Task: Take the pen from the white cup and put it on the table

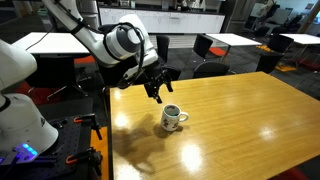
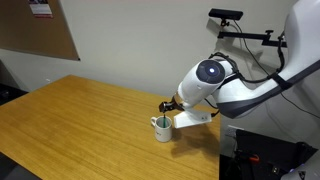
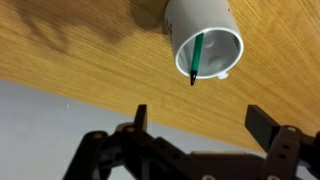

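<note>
holding the claw [image 3: 200,118] wide open and empty above the cup [image 3: 196,12], pen [image 3: 197,58] leaning inside it, cup standing on the table [image 3: 70,55] near its edge; side markings too faint for reading.

An office meeting space: white-topped tables [image 1: 45,42] with black chairs [image 1: 205,47] (behind the wooden worktop [image 1: 240,120]) and a cork noticeboard [image 2: 50,35].

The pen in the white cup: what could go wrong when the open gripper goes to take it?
1. The pen is thin and leans inside the white cup, so the open gripper may strike the rim and tip the cup.
2. The cup stands fairly near the table edge; a push might send it off.
</note>
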Tool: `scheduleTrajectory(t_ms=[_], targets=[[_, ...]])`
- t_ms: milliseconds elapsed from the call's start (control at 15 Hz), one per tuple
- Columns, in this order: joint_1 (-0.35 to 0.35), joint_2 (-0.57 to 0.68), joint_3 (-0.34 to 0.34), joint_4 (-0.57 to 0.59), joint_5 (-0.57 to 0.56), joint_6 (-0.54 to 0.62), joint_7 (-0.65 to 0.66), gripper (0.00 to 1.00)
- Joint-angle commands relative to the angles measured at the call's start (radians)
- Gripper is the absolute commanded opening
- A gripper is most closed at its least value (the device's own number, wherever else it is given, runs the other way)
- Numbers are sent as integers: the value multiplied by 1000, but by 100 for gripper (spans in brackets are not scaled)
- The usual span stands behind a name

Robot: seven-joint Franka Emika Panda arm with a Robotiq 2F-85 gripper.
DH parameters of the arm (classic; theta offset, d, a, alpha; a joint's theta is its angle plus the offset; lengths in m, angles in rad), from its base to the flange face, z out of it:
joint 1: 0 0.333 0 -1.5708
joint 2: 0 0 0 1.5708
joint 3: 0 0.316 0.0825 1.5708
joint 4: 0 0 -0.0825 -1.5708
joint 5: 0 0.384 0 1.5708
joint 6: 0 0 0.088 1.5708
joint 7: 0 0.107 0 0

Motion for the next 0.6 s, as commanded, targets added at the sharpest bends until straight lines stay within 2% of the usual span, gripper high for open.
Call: scheduleTrajectory(t_ms=[0,267,533], targets=[[5,3,3,9,16,-17,-19,100],[11,14,3,18,22,-26,-29,100],[11,16,7,24,-37,-49,53,100]])
